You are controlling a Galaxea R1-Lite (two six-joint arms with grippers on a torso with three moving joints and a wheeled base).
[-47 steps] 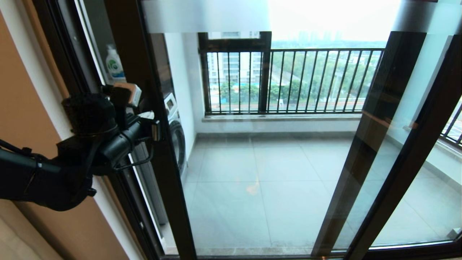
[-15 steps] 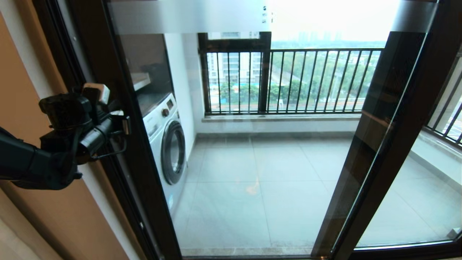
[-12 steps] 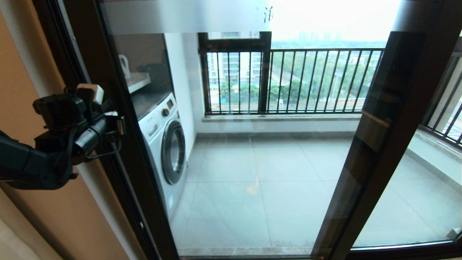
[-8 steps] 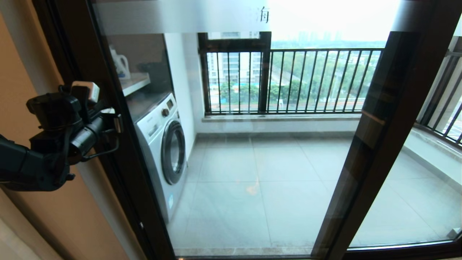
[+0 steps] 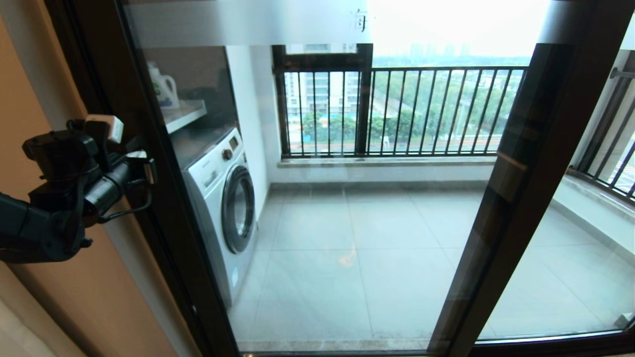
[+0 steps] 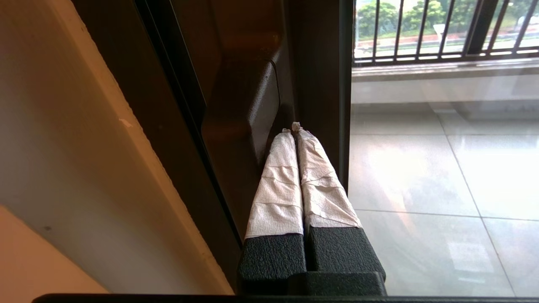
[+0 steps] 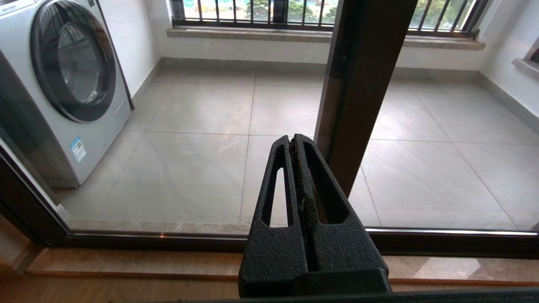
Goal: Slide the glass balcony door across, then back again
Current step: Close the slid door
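I count one glass balcony door (image 5: pixel 307 198) in front of me, its dark-brown-framed glass filling most of the head view, and one frosted band (image 5: pixel 248 22) along its top with a single character (image 5: pixel 360 20) showing at about twelve o'clock. The door's left stile (image 5: pixel 163 198) runs from eleven o'clock down to seven. My left gripper (image 6: pixel 294 131) sits at nine o'clock against that stile; its two paper-wrapped fingers (image 6: pixel 280 185) are pressed together with nothing between them, tips tucked against the frame just beside the dark handle (image 6: pixel 248 113), touching or nearly so; I cannot tell which.

My right gripper (image 7: pixel 292 143) shows only in its own wrist camera, hanging low before the door's bottom rail (image 7: pixel 168 242), its two black fingers closed on each other and holding nothing.

Behind the glass I see one washing machine (image 5: pixel 225 198), one white bottle (image 5: pixel 163 89) on a shelf (image 5: pixel 186 114) above it, and a barred railing (image 5: pixel 421 109) at twelve to one o'clock. A second dark stile (image 5: pixel 521 188) slants from one o'clock to five; how the panels overlap there is hard to make out. The door's top edge is cut off.

Between the left stile and the tan wall (image 5: pixel 30 89) only a narrow strip remains. The tiled balcony floor (image 5: pixel 372 258) lies beyond the glass.
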